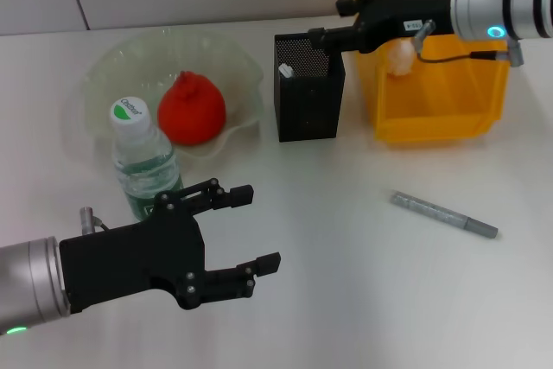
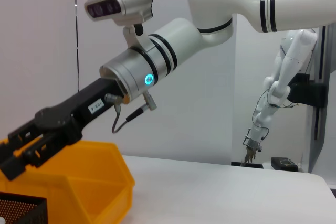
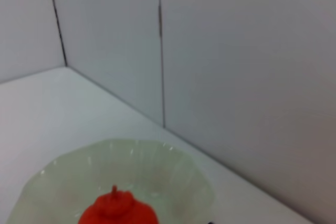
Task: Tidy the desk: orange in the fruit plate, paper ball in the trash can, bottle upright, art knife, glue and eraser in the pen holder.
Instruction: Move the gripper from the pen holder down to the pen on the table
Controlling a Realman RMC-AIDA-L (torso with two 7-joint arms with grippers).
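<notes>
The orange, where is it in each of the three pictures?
Head view: the orange sits in the fruit plate, left of the pen holder, behind the bottle.
Left wrist view: not in it.
Right wrist view: its top shows at the bottom edge.
Shared landmark: the fruit plate.

Even, bright overhead lighting; soft short shadows under black mesh square cup [image 1: 308, 88] and bright yellow rectangular plastic bin [image 1: 432, 49]. Mild glare on white tabletop [image 1: 363, 248]. Right wrist view soft, wrinkled red-orange fruit [image 3: 118, 211] out of focus. Left wrist view sharp.
</notes>
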